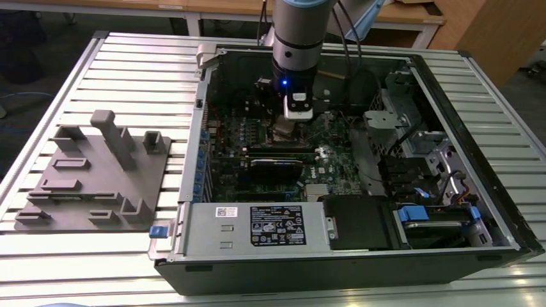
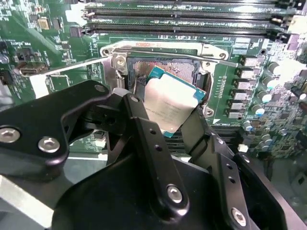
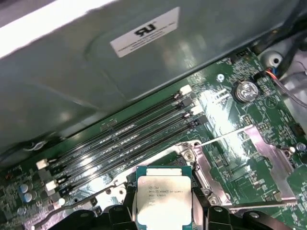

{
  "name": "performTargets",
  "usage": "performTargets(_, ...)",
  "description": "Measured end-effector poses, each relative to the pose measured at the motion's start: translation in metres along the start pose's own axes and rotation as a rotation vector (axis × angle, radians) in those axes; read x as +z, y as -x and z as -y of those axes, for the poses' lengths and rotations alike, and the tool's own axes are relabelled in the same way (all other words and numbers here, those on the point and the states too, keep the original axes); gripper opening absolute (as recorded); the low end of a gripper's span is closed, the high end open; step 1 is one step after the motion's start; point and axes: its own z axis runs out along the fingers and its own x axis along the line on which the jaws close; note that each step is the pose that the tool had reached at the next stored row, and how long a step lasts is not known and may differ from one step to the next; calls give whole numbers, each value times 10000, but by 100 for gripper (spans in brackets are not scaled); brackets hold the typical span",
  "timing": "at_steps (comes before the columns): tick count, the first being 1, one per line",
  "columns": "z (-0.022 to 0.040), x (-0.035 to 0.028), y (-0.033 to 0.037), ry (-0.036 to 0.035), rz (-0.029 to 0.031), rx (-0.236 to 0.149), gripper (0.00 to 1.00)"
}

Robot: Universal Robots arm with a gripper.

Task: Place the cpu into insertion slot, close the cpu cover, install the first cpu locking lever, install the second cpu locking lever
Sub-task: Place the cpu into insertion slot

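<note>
**Item: chip** [image 2: 170, 103]. Flat, square, grey metal top. We record it pinched by two opposite edges between the black jaws. It is tilted and held just above the socket [image 2: 160, 64], not yet seated.

**Item: cover plate** [image 3: 268, 157]. Thin silvery frame with a square cut-out. We note it swung open, lying beside the socket and apart from the chip.

**Item: lever** [image 3: 225, 135]. Thin wire rod, unlatched and standing clear of the socket.

**Step in hand.** We judge this to be the placing of the chip, the first of four steps. The cover and both levers are not yet done.

**What the move calls for.** In our judgement the chip must be levelled, squared to the socket's rim and let down without scraping. The release must be gentle, since there is little room between the rim and the lever.

**Surface.** The socket sits on a green board [image 2: 24, 28], with long memory slots [image 3: 124, 139] beside it. The board lies in an open computer case [image 1: 358, 262], into which the arm [image 1: 297, 38] reaches from above. The case rests on a slatted metal counter [image 1: 137, 70].

**Room.** A grey moulded fixture [image 1: 94, 179] sits on the counter at the exterior view's left, well apart from the case. Wooden tables [image 1: 230, 7] stand beyond the counter's far edge.
</note>
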Motion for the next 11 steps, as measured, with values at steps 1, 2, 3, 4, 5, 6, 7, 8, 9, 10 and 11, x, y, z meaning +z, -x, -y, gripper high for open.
performTargets(1,0,0,0,0,1,2,54)
performTargets(2,0,0,0,0,1,5,54)
performTargets(3,0,0,0,0,2,6,54)
performTargets(4,0,0,0,1,2,7,54)
performTargets(5,0,0,0,0,1,8,54)
performTargets(6,0,1,0,1,4,23,54)
performTargets(7,0,2,0,1,9,83,54)
performTargets(8,0,4,0,2,17,176,54)
performTargets(9,1,6,0,6,28,294,54)
performTargets(10,1,7,0,8,40,429,54)
performTargets(11,1,8,0,10,52,565,54)
